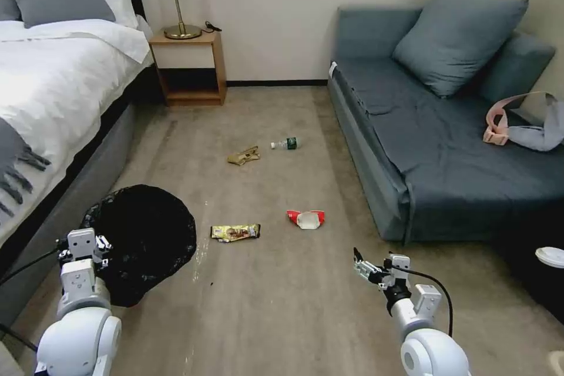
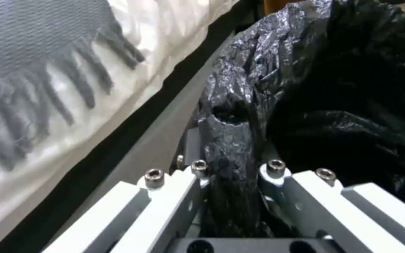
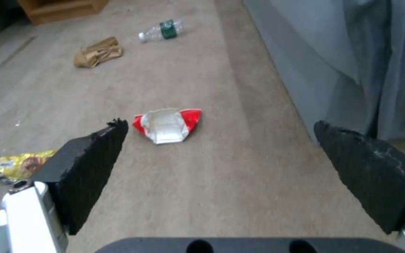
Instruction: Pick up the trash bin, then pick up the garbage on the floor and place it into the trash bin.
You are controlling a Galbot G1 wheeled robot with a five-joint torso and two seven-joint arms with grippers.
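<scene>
Left gripper (image 1: 88,254) clamped on bin (image 1: 147,241) rim beside bed (image 1: 59,88); right gripper (image 3: 221,154) wide open, red-white wrapper (image 3: 167,124) on floor just ahead between its fingers' line, gold wrapper (image 1: 235,232) nearer bin, tan paper (image 1: 243,156) and bottle (image 1: 285,143) farther.

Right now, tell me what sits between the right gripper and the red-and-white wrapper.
Nothing visible. The right gripper is open above bare carpet, and the red-and-white wrapper lies just ahead of its pads. The sofa stands off to the side.
</scene>
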